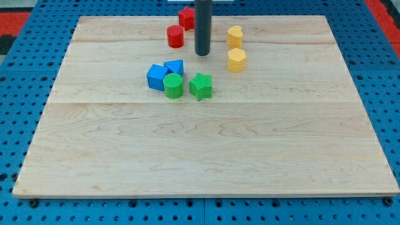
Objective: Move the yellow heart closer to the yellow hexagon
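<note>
The yellow heart (234, 35) lies near the view's top, right of centre. The yellow hexagon (236, 60) lies just below it, a small gap between them. My tip (202, 54) stands on the board to the left of both yellow blocks, about level with the hexagon's top and apart from them. The dark rod rises from the tip out of the view's top.
A red cylinder (175, 36) and another red block (185, 17), partly behind the rod, lie left of the tip. Lower left is a cluster: a blue cube (156, 76), a blue block (175, 66), a green cylinder (173, 85) and a green star (200, 85). The wooden board (206, 150) sits on a blue pegboard.
</note>
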### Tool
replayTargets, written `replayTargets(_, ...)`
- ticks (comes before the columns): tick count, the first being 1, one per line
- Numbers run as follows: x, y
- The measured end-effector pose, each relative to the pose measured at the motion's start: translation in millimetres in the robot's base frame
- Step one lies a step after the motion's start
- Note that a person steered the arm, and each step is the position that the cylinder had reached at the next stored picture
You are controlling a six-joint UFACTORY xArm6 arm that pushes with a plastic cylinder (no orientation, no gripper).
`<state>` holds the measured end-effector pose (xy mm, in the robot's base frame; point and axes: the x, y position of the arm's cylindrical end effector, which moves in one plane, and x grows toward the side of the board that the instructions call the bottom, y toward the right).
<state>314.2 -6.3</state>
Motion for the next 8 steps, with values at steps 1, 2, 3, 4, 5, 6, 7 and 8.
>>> replayTargets(1,16,65)
replayTargets(2,7,111)
replayTargets(3,-22,82)
replayTargets(4,-27,0)
replayTargets(5,-54,-11)
replayTargets(6,-84,23)
replayTargets(7,-54,45)
replayTargets(8,-52,102)
